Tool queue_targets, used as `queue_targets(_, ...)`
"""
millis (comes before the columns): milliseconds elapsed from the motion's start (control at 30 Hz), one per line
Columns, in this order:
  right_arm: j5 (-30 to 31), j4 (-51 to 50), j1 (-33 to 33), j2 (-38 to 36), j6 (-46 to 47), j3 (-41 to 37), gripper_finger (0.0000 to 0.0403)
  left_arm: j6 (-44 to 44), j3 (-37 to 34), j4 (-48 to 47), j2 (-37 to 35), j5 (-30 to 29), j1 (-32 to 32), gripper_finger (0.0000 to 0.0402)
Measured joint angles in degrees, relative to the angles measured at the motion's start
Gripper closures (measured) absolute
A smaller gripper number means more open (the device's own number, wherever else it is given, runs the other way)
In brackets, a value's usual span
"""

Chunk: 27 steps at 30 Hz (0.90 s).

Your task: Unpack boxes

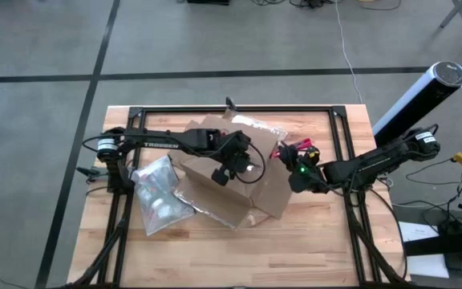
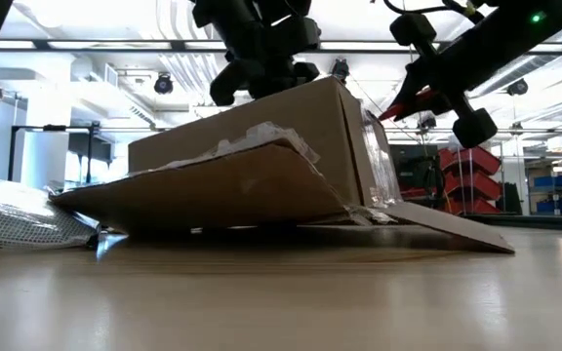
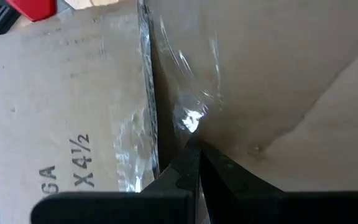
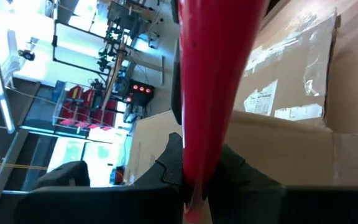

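Your left gripper (image 1: 233, 170) has its two dark fingers (image 3: 194, 174) pressed together with nothing between them, tips resting against the top of the cardboard box (image 1: 231, 172), right beside a seam of crinkled clear packing tape (image 3: 185, 93). Your right gripper (image 1: 297, 157) has its fingers (image 4: 166, 165) clamped on a small red tool (image 4: 213, 81), held in the air just off the box's right side.

The box is brown corrugated cardboard and lies near the middle of the wooden table (image 1: 311, 249), slightly left of centre, with its flaps spread open toward the near edge. A translucent grey-white pouch (image 1: 159, 197) lies flat on the table touching the box's left side. A black metal frame (image 1: 343, 128) runs around the work area.

The overhead view shows both arms reaching in from opposite sides, the left across the box and the right stopping short of it. The table-level view shows what that one hides: one flap (image 2: 437, 222) slopes down to the tabletop on the right, and the box itself sits tilted. The right wrist view alone shows a white label (image 4: 284, 106) on the box. The left wrist view alone shows printed lettering (image 3: 73, 162) on the cardboard, only partly readable.
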Motion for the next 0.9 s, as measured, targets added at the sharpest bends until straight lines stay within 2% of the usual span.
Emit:
queue_targets(100, 0.08, 0.12, -0.12, 0.02, -0.30, 0.00, 0.0387, -0.02, 0.00, 1.46, 0.00, -0.71, -0.01, 0.0402)
queue_targets(233, 0.72, 0.01, -0.46, 0.02, -0.42, 0.02, 0.0387, -2.12, -0.02, 5.55, 0.05, -8.00, -0.18, 0.0401)
queue_targets(400, 0.66, -0.02, -0.60, 0.02, -1.38, 0.02, 0.0387, -2.36, -0.09, 7.68, 0.09, -11.03, -0.21, 0.0401)
queue_targets(533, -1.28, -0.04, -0.74, 0.02, -1.76, 0.04, 0.0387, -2.43, -0.09, 6.73, 0.06, -11.28, -0.78, 0.0401)
queue_targets(700, -3.28, 0.04, -1.34, 0.04, -2.56, 0.11, 0.0387, -3.06, -0.09, 4.07, -0.15, -8.82, -2.19, 0.0395)
queue_targets(900, -4.11, 0.17, -1.81, 0.09, -3.13, 0.21, 0.0387, -5.18, -0.07, 2.32, -1.10, -8.74, -4.32, 0.0336)
